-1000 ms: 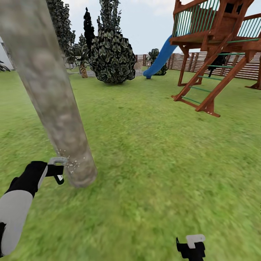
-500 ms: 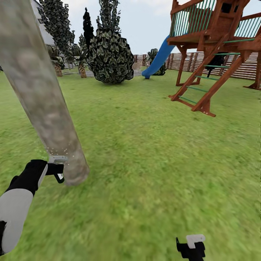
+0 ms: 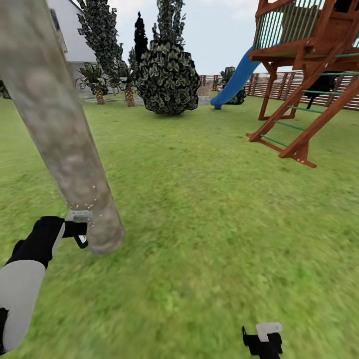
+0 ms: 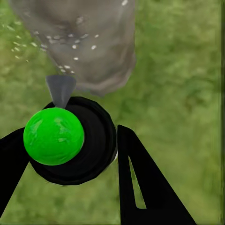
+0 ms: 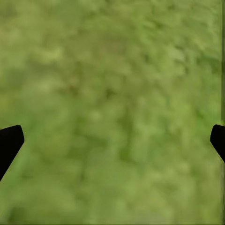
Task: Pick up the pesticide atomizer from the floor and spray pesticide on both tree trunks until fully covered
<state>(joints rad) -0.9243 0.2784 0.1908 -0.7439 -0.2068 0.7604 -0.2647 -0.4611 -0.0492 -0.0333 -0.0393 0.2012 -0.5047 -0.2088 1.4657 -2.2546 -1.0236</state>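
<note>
Head view: the left claw [image 3: 75, 230] holds the atomizer [image 3: 79, 219] right at the foot of the leaning tree trunk [image 3: 60, 124], white specks flecking the bark. Low down, the right claw [image 3: 263, 339] hangs over the lawn [image 3: 209, 209].

Left wrist: fingers [image 4: 140, 183] clamped on the atomizer's black body, green ball on top, grey nozzle aimed at the trunk.

Right wrist: fingertips [image 5: 9, 143] spread wide over grass.

— What colours do you have by the trunk?
— I see the tree trunk [image 3: 60, 129] mottled grey-brown, flecked with white specks low down. Just beside it my left gripper [image 4: 70, 187] has black fingers around the atomizer [image 4: 70, 140]: black body, bright green ball, grey nozzle.
— And behind the trunk?
— Blurry green lawn [image 3: 209, 209]; off to the right, a red-brown play tower [image 3: 309, 70] with green rails, and a blue slide [image 3: 234, 82].
</note>
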